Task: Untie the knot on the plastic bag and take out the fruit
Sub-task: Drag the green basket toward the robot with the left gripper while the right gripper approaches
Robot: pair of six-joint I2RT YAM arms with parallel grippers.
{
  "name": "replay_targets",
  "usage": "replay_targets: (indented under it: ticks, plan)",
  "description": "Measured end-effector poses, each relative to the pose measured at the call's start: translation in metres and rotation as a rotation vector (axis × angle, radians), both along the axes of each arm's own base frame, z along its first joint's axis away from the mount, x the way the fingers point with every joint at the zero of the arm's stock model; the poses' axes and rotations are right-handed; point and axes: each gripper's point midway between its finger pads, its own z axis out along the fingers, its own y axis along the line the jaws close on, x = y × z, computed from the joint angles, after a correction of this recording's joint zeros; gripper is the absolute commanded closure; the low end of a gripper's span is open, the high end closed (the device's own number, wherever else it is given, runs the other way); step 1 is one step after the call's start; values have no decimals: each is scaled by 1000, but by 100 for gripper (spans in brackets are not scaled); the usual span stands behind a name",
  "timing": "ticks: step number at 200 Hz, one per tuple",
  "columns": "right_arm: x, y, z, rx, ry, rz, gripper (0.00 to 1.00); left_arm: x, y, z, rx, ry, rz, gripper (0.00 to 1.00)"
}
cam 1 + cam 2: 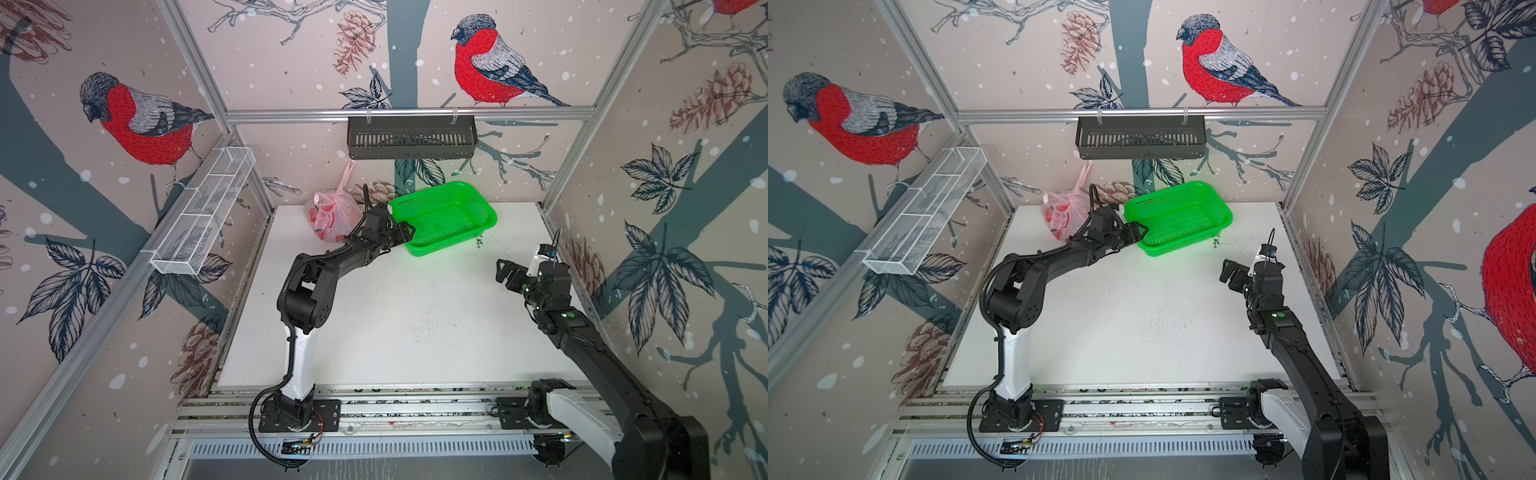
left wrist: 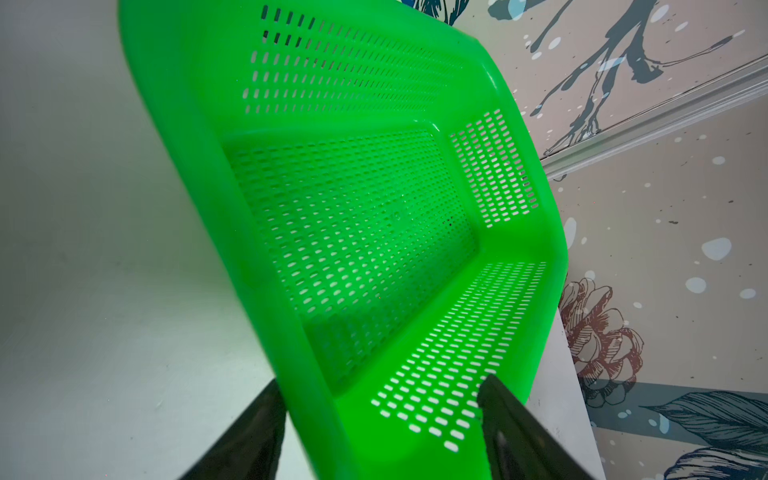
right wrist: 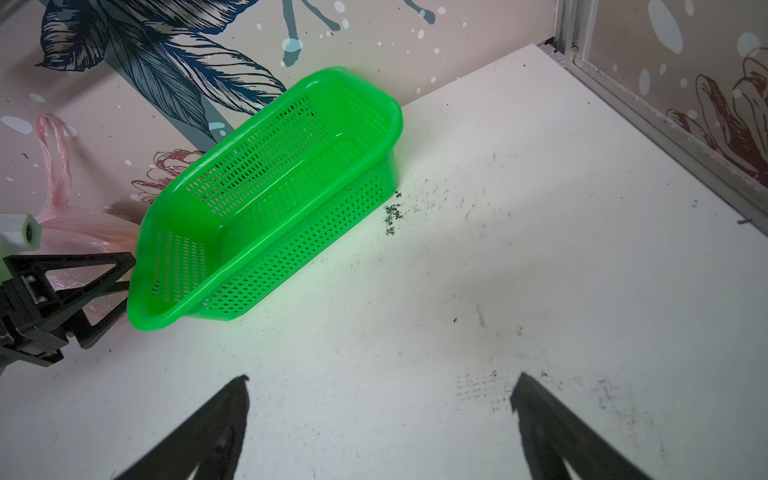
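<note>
The pale pink plastic bag (image 1: 332,212) (image 1: 1065,212) stands at the back of the table against the wall. Its knot (image 1: 340,192) is bunched on top, and the loop handles (image 3: 54,158) rise up the wall. The fruit is hidden inside; only reddish shapes show through the film. My left gripper (image 1: 405,232) (image 2: 380,390) sits just right of the bag. It is open, with the near corner of the green basket (image 1: 446,220) (image 2: 353,216) between its fingers. My right gripper (image 1: 505,270) (image 3: 380,382) hovers open over bare table at the right, holding nothing.
The green basket (image 3: 266,195) is empty and lies at an angle near the back wall. A black slotted basket (image 1: 411,137) hangs on the rear rail and a white wire shelf (image 1: 208,208) on the left wall. Dark crumbs (image 1: 480,241) speckle the white table (image 1: 395,316).
</note>
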Motion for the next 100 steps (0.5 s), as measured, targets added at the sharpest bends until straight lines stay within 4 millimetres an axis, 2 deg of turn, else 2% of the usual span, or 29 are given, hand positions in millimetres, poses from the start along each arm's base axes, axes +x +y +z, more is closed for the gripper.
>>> replay_targets:
  ticks: [25, 64, 100]
  plan:
    - [1, 1, -6, -9, 15, 7, 1, 5, -2, -3, -2, 4, 2, 34]
    - [7, 3, -13, -15, 36, 20, 2, 11, -6, -17, -7, 28, 10, 50]
    - [9, 5, -15, -11, 42, 31, 3, 10, -8, -19, -12, 32, 13, 64]
